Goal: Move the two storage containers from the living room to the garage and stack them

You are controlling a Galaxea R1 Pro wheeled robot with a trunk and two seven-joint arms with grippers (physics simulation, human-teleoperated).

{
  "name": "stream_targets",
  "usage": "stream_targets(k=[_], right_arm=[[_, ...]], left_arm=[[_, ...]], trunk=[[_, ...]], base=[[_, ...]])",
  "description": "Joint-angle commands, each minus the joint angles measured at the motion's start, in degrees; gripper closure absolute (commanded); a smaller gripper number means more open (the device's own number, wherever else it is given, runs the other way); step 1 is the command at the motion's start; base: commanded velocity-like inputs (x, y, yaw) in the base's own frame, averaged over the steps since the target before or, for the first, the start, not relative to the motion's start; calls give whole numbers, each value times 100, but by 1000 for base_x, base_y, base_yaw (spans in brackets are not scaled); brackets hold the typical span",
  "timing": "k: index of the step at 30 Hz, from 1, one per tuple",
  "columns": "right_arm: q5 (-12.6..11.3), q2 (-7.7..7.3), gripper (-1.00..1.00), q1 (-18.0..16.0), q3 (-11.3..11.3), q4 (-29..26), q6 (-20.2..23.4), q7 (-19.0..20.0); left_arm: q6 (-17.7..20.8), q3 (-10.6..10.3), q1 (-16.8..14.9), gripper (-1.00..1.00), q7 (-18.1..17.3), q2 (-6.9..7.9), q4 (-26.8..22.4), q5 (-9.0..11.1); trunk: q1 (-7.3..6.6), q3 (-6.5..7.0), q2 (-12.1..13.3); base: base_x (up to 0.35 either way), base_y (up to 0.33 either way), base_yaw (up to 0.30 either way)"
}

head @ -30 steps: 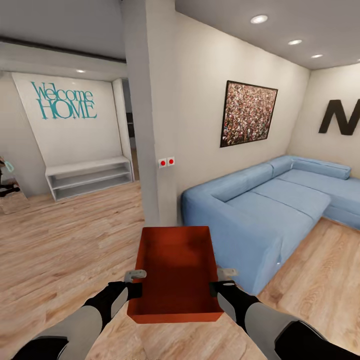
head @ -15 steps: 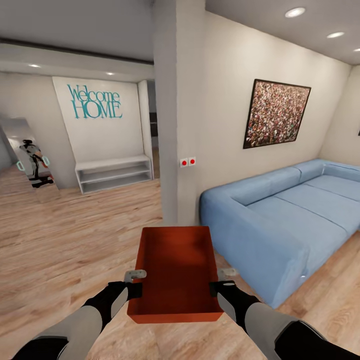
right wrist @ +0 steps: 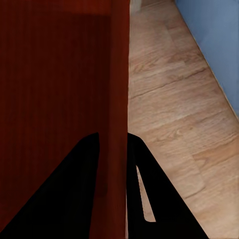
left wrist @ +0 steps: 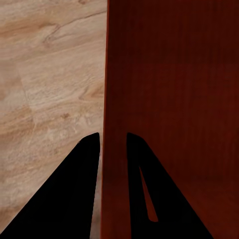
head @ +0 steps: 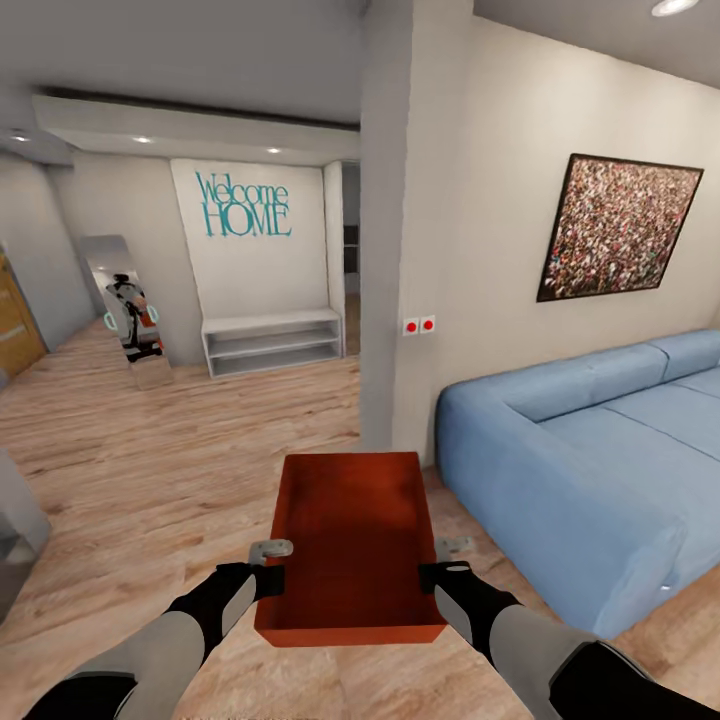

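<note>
This is the carrying step: one storage container (head: pixel 350 545) is held off the wood floor (head: pixel 150 480) just beside the blue sofa (head: pixel 590 470), the left gripper (left wrist: pixel 112 142) and right gripper (right wrist: pixel 112 142) each with fingers pinched on a side wall. Next comes driving out toward the garage while keeping it level.

One storage container (head: pixel 350 540): orange-red rectangular open-top bin, smooth plain walls, empty inside, level, long axis pointing away from robot. Held clear above light wood plank floor (head: pixel 150 470) of living room, blue sofa (head: pixel 590 450) just beside on right. Left gripper (head: pixel 272 560) pinches left long wall, right gripper (head: pixel 448 558) pinches right long wall.
</note>
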Motion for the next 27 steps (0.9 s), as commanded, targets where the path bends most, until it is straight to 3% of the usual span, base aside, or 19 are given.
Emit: stream_targets(k=[1, 27], right_arm=[[-189, 37, 100, 1, 249, -3, 41, -33], [-188, 37, 100, 1, 249, 0, 41, -33]], left_arm=[[28, 29, -5, 100, 53, -3, -28, -149], [28, 29, -5, 100, 53, -3, -28, -150]], trunk=[[3, -10, -11], [3, -10, -11]], base=[[0, 0, 277], [0, 0, 277]])
